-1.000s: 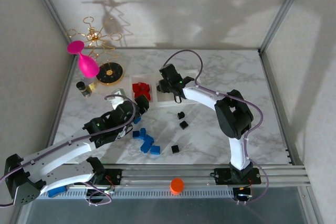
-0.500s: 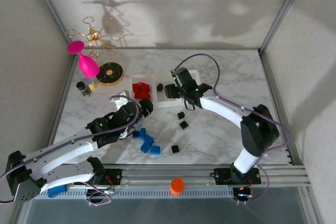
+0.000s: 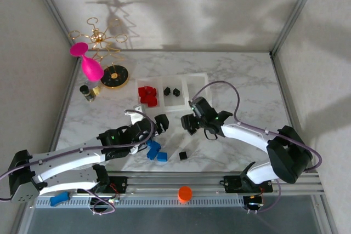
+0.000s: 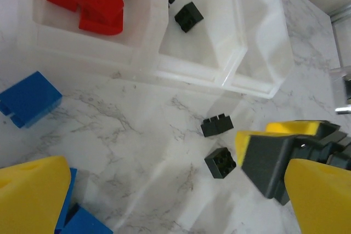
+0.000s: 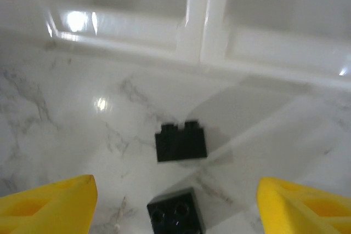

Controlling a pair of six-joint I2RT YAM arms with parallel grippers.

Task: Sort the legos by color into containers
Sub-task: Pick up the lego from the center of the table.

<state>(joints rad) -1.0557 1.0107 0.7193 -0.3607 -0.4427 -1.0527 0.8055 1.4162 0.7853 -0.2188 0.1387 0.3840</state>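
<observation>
Top external view, set against a second ago: finds the right gripper (image 3: 189, 125), dark with yellow pads, drawn back from the middle of the three clear, white-rimmed square plastic bins (image 3: 198, 92) and brought out over the white marble table (image 3: 247, 80) just in front of them. Leaves two small black plastic bricks (image 3: 176, 91) lying in that middle bin, next to the red plastic bricks (image 3: 147, 95) heaped in the left one. Finds the left gripper (image 3: 160, 124) shifted rightward, close beside the right one and just beyond the cluster of blue plastic bricks (image 3: 154, 150), with one lone black cube (image 3: 182, 156) unmoved near that cluster. Shows the right arm folded low, elbow out to the right and forearm reaching leftward, and the left arm folded too, elbow out to the left and forearm reaching rightward toward the centre. From the right wrist, sees yellow fingertips (image 5: 49, 206) spread wide and pinching nothing, a black oblong brick (image 5: 181, 142) ahead on the marble and a black square brick (image 5: 174, 209) lying between the pads, touching neither. From the left wrist, sees its own pads (image 4: 33, 195) fully spread and empty, with the same two black pieces just ahead.
</observation>
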